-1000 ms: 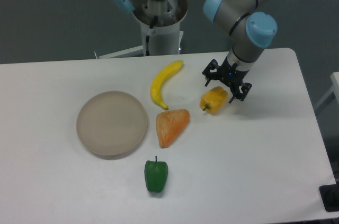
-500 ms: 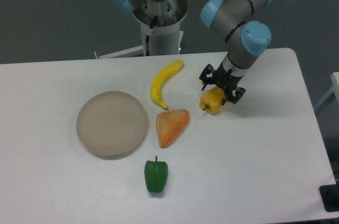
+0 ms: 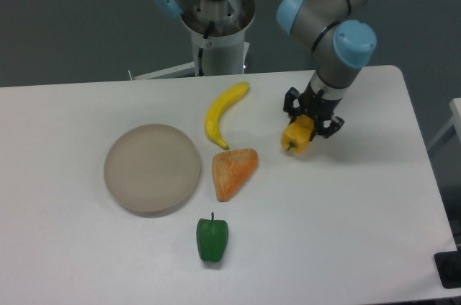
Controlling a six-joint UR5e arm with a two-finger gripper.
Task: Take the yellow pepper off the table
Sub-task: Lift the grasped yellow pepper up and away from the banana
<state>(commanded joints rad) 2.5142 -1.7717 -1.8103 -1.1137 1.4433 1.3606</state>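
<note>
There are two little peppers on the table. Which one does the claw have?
The yellow pepper, at the right, sits between the fingers of the gripper. The green pepper lies alone near the front edge, untouched.

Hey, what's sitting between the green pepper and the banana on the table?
In the camera view, the orange wedge-shaped piece lies between the green pepper and the banana, on the white table. It touches neither.
</note>
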